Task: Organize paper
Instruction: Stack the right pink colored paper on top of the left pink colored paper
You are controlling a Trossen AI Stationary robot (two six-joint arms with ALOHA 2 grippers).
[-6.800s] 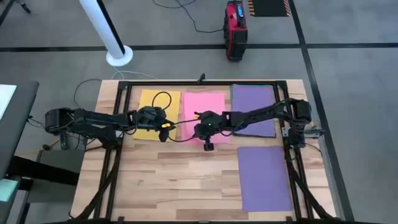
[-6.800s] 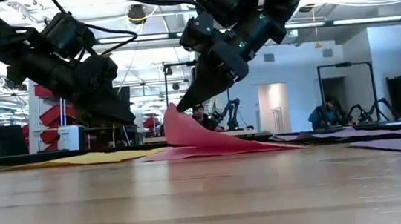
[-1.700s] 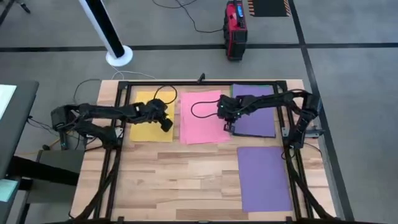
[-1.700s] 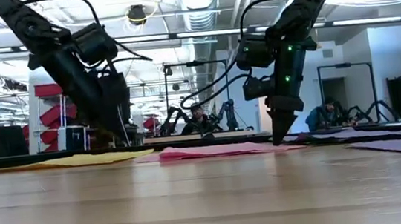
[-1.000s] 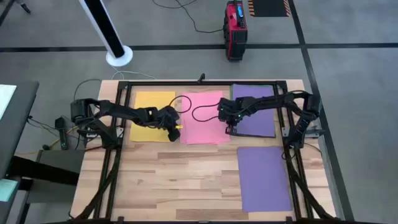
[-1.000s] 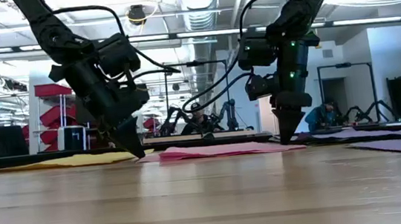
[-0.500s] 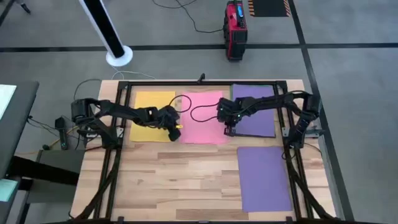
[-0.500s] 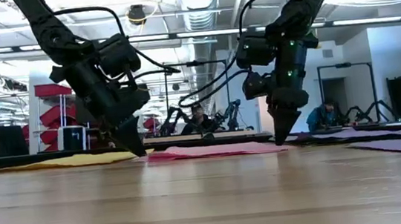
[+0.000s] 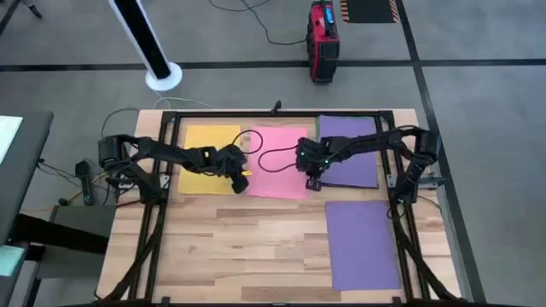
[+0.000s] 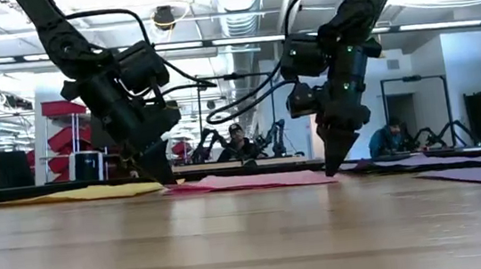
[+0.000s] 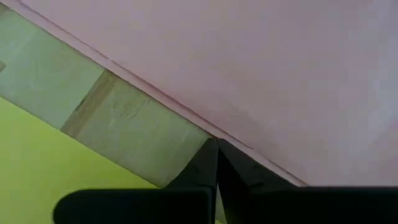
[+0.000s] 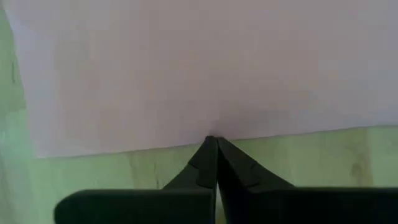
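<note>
Table: wooden table [image 9: 256,247] inside a black frame, both arms reaching inward over its far half
Yellow paper: yellow sheet [image 9: 200,158] flat at the far left of the table, just beside the pink sheet with a strip of bare wood between them
Pink paper: pink sheet [image 9: 277,162] flat at the far centre, between the yellow sheet and the far purple sheet
Purple paper, far: purple sheet [image 9: 354,141] at the far right, lying on a darker sheet whose edge shows along its near side
Purple paper, near: second purple sheet [image 9: 363,243] at the near right, well apart from both grippers
Left gripper: left gripper [image 9: 240,182] down at the near left corner of the pink sheet; fingers pressed together, nothing between them, tips at the sheet's edge over the bare wood strip
Right gripper: right gripper [image 9: 313,182] down at the near right corner of the pink sheet; fingers closed tip to tip, empty, tips meeting the sheet's right edge
Floor items: red case [image 9: 323,41] and white pole base [image 9: 162,77] beyond the table
Background: seated people visible in the room behind, low view
</note>
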